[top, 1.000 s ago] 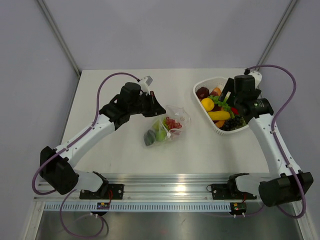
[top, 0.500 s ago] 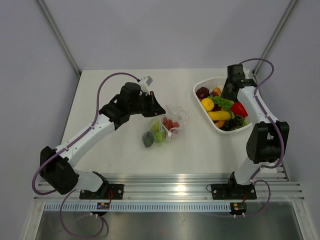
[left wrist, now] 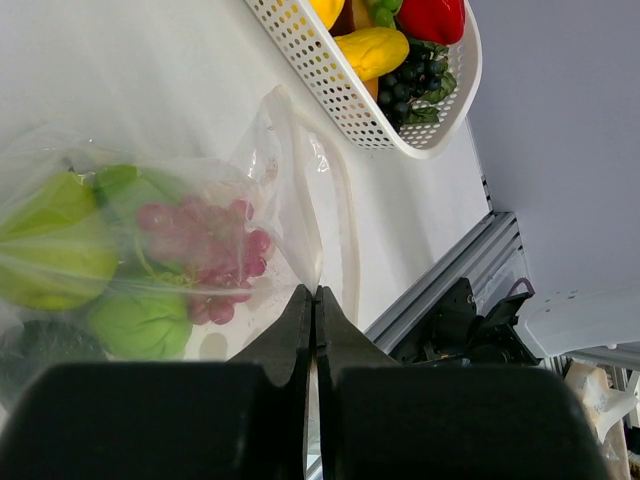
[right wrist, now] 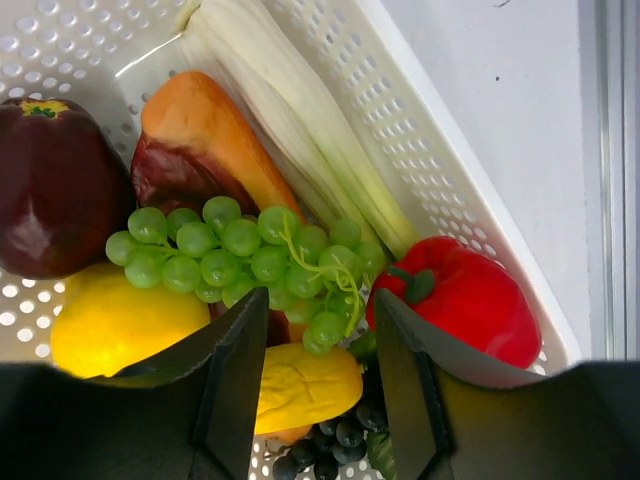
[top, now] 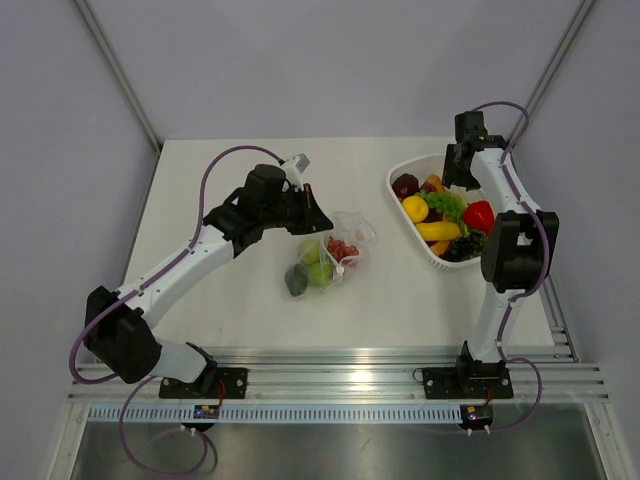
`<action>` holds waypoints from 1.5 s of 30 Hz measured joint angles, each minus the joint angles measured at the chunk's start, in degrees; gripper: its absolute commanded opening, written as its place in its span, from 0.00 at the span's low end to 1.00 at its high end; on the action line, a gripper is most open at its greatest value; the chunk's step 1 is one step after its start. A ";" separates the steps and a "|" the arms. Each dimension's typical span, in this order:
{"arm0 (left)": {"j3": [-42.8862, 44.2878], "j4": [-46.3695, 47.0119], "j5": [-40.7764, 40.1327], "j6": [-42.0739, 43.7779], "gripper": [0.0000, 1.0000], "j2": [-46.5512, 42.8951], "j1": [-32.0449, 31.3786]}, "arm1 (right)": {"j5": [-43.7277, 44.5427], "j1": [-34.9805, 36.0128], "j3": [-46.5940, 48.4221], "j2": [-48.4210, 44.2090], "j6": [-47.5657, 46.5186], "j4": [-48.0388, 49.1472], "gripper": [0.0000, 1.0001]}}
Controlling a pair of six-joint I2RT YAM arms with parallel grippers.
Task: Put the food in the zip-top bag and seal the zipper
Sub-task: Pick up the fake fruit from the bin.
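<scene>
The bag [top: 338, 250] [left wrist: 200, 200] is held up by its mouth near the middle of the worktop [top: 220, 300]. Inside it are red grapes [top: 345, 247] [left wrist: 205, 250] at the 1 o'clock end, two green fruits [top: 318, 268] [left wrist: 50, 250] in the middle and a dark piece [top: 298, 278] at 7 o'clock. The zipper [left wrist: 345, 215] curves along the bag's mouth down to the tips of the left hand [top: 320, 221] [left wrist: 315, 292]. That hand sits at the bag's 10 o'clock with its jaws pressed together, and the clear film appears to be nipped between them.

The basket [top: 425, 257] [left wrist: 340, 90] [right wrist: 450, 150] stands at 2 o'clock from the bag, well apart from it. It holds:
- a purple fruit [top: 405, 185] [right wrist: 50, 180] at 10 o'clock
- an orange piece [top: 432, 183] [right wrist: 200, 140] and a pale stalk [right wrist: 300, 120] at 12 o'clock
- green grapes [top: 445, 203] [right wrist: 250, 250] in the middle
- a lemon [top: 415, 208] [right wrist: 110, 320] at 9 o'clock
- a pepper [top: 478, 216] [left wrist: 432, 18] [right wrist: 460, 300] at 3 o'clock
- a yellow piece [top: 438, 231] [left wrist: 375, 50] [right wrist: 305, 385] at 6 o'clock
- dark grapes [top: 462, 247] [left wrist: 410, 90] [right wrist: 340, 440] at 5 o'clock

The right hand [top: 458, 172] [right wrist: 320, 300] hangs above the basket's middle. Its jaws are apart with nothing between them, and the green grapes lie below the gap
</scene>
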 measured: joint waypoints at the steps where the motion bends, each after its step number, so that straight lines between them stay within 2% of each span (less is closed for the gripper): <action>1: 0.07 -0.02 0.00 0.07 0.00 0.11 0.00 | -0.55 -0.07 0.59 0.70 -0.44 -0.33 0.51; 24: 0.28 0.50 0.61 0.66 0.00 1.79 0.00 | -5.42 -3.54 2.99 7.06 -2.99 -2.19 0.50; 27: 0.28 0.50 0.63 0.66 0.00 1.79 0.00 | -6.56 -3.63 2.99 7.52 -3.02 -2.19 0.44; 30: 0.28 0.55 0.68 0.66 0.00 1.81 0.00 | -7.52 -3.65 2.99 7.56 -2.97 -2.08 0.32; 36: 0.28 0.66 0.85 0.66 0.00 1.81 0.00 | -8.07 -3.65 2.99 7.56 -2.47 -2.08 0.00; 45: 0.28 0.94 1.25 0.63 0.00 1.92 0.00 | -9.05 -3.58 2.10 4.17 -0.44 -2.27 0.00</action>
